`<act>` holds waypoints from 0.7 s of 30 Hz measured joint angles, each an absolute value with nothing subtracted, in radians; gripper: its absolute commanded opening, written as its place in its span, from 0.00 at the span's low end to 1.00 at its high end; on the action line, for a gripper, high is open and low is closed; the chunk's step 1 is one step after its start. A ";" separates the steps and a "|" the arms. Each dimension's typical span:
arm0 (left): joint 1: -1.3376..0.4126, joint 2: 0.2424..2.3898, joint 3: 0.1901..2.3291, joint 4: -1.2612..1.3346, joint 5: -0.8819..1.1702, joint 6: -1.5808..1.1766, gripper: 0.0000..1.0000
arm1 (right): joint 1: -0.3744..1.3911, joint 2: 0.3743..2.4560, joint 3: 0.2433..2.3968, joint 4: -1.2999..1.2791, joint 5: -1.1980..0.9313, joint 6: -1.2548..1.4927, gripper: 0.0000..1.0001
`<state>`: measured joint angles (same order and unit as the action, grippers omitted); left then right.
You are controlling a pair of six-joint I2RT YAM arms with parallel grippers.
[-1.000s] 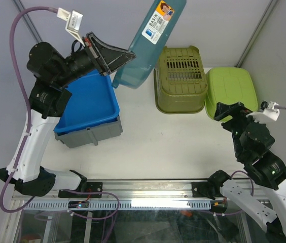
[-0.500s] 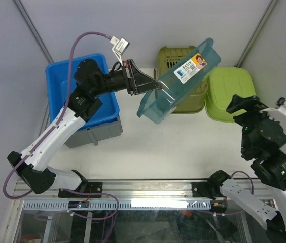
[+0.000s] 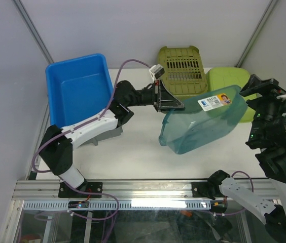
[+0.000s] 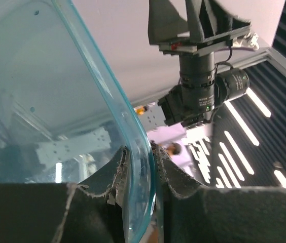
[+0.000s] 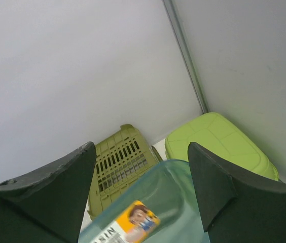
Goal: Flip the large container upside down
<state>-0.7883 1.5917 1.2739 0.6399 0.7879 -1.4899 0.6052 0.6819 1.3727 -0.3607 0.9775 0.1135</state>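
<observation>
Now mid-flip: my left gripper (image 3: 176, 105) clamped on rim of large container (image 3: 204, 126), container tilted over table (image 3: 133, 157), near green basket (image 3: 181, 71). Right gripper (image 5: 140, 147) fingers apart, holding nothing. Next, I think: finish roll, lower rim-down, release.

The large translucent teal plastic container (image 3: 204, 129) is hanging tilted, stretching away to the right of the left gripper (image 3: 177, 107). That gripper's jaws are pinching the container's rounded rim, one jaw sitting inside the wall and the other outside. One long side wall is facing upward, and a white and orange label (image 3: 215, 101) with a small cartoon face is showing on it. The far end of the container is reaching just under the spread jaws of the right gripper (image 5: 138, 187), without touching them. Whether its lower edge is resting on the surface is not clear.
</observation>
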 measured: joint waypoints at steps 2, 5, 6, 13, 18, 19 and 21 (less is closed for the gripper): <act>-0.808 1.634 1.263 0.718 0.797 -1.559 0.00 | 0.605 0.707 1.373 -0.368 0.963 0.114 0.76; -0.826 1.702 1.256 0.828 0.815 -1.649 0.00 | 0.605 0.732 1.373 -0.385 0.938 0.118 0.76; -0.830 1.724 1.252 0.867 0.818 -1.680 0.00 | 0.606 0.733 1.373 -0.393 0.930 0.122 0.76; -0.830 1.895 1.244 1.065 0.819 -1.830 0.00 | 0.605 0.709 1.374 -0.428 0.901 0.144 0.75; -0.833 2.000 1.244 1.110 0.817 -1.895 0.00 | 0.605 0.709 1.388 -0.460 0.886 0.158 0.75; -0.836 2.012 1.244 1.116 0.811 -1.904 0.00 | 0.605 0.710 1.389 -0.467 0.881 0.160 0.75; -0.841 2.033 1.244 1.137 0.807 -1.918 0.00 | 0.605 0.715 1.392 -0.480 0.873 0.168 0.75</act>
